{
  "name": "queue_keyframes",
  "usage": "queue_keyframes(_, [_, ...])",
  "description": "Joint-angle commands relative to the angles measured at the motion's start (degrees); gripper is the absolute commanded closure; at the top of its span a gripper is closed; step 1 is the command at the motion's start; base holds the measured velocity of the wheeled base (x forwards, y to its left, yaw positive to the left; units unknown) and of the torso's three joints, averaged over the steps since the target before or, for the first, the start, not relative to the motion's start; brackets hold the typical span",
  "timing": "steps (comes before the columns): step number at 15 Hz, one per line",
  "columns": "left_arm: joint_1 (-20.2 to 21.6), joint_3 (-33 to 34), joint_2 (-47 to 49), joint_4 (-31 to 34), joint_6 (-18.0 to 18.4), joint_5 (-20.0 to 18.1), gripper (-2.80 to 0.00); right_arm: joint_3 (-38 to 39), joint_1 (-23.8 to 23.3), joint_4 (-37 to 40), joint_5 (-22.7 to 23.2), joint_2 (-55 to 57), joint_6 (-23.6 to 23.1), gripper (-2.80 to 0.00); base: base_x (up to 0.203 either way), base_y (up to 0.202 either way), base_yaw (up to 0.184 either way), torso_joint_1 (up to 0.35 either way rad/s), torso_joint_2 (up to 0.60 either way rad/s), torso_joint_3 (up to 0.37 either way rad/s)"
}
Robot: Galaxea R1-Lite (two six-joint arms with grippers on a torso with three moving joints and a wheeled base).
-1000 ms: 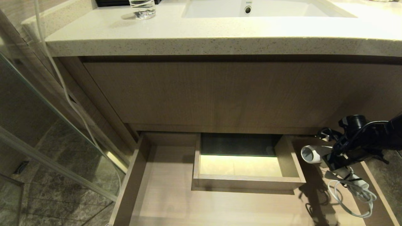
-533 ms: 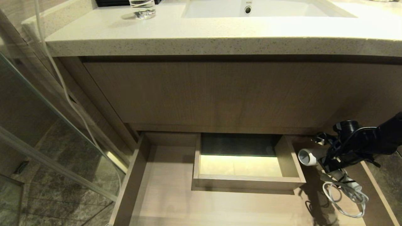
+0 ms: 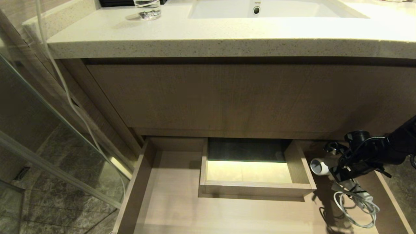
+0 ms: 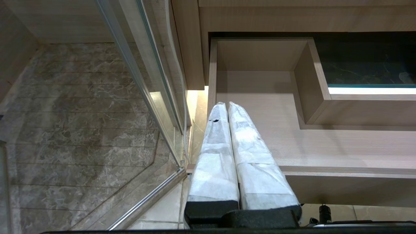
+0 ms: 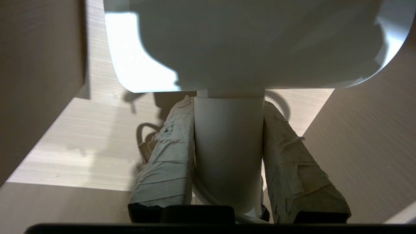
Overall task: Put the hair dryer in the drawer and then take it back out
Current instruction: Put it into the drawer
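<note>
The handle of the hair dryer (image 5: 229, 152) is clamped between the two wrapped fingers (image 5: 165, 162) of the right gripper (image 3: 346, 170), one finger pressed against each side of it. The dryer's broad white body is seen just beyond the fingertips in the right wrist view, above the pale floor of the drawer (image 3: 169, 201). In the head view the dryer is held at the drawer's right end, between the boxed cutout (image 3: 253, 188) and the drawer's right wall, with its round grille end turned towards the cutout. Its coiled white cord (image 3: 357, 208) hangs below the gripper, close to the right wall; whether it touches the floor cannot be told. The left gripper (image 4: 229, 110) is seen over the drawer's front left corner, its wrapped fingers pressed together with nothing between them. A glass (image 3: 147, 9) is stood on the countertop (image 3: 208, 35) above.
</note>
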State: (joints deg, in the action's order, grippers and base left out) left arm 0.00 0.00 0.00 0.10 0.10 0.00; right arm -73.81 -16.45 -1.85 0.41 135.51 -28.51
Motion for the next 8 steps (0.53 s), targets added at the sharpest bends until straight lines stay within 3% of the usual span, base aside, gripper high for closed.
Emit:
queue_keyframes(1, [0.00, 0.00, 0.00, -0.01, -0.01, 0.00, 0.00, -0.55, -0.01, -0.08, 0.03, 1.37, -0.23, 0.00, 0.000, 0.000, 0.000, 0.000, 0.00, 0.000])
queue_keyframes(8, [0.00, 0.00, 0.00, -0.01, -0.01, 0.00, 0.00, -1.85, 0.10, -1.42, 0.03, 3.79, -0.31, 0.00, 0.000, 0.000, 0.000, 0.000, 0.00, 0.000])
